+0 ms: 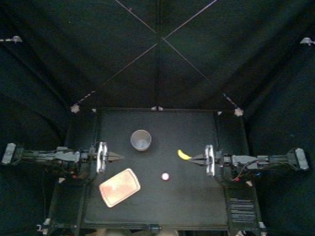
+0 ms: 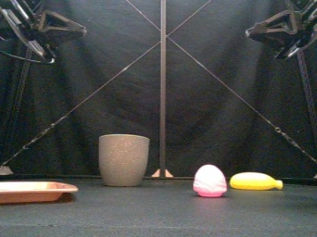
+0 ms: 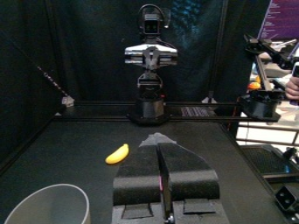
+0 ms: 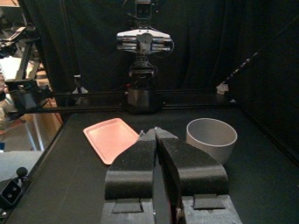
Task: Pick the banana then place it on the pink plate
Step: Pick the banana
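Observation:
The yellow banana lies on the table right of centre, close in front of my right gripper, which is shut and empty. In the front view the banana rests at the right, beside a pink egg. The pink plate lies at the front left, a flat tray that the front view shows low at the left edge. My left gripper hovers at the left, shut and empty. From the left wrist, the banana lies ahead beside the jaws of that gripper. The right wrist view shows the plate beyond its gripper.
A tall grey speckled cup stands at the back centre, between the two grippers and behind the plate. A small pink egg toy sits in front of the banana, between it and the plate. Both arms are raised above the table at their sides.

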`<state>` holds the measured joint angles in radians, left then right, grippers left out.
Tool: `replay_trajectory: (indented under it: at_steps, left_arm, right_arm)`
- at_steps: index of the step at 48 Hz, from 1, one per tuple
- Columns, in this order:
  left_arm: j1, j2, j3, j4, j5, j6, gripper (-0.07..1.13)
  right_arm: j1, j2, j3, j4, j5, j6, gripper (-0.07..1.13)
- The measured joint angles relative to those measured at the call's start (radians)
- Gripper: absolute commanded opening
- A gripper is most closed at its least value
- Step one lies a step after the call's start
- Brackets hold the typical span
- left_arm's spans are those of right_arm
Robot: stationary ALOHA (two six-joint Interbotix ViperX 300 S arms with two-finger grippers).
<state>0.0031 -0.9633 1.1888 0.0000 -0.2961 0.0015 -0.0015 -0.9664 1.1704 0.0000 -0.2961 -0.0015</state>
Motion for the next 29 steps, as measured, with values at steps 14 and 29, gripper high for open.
replay_trajectory:
  at_steps: [14, 29]
  left_arm:
    - [0.092, 0.064, 0.000, -0.060, -0.021, -0.005, 0.10]
    - [0.094, 0.066, 0.000, -0.072, -0.023, -0.002, 0.10]
  right_arm:
    - [-0.207, 0.190, -0.006, 0.097, 0.028, 0.066, 0.07]
    - [-0.379, 0.305, -0.055, 0.187, 0.356, 0.092, 0.23]
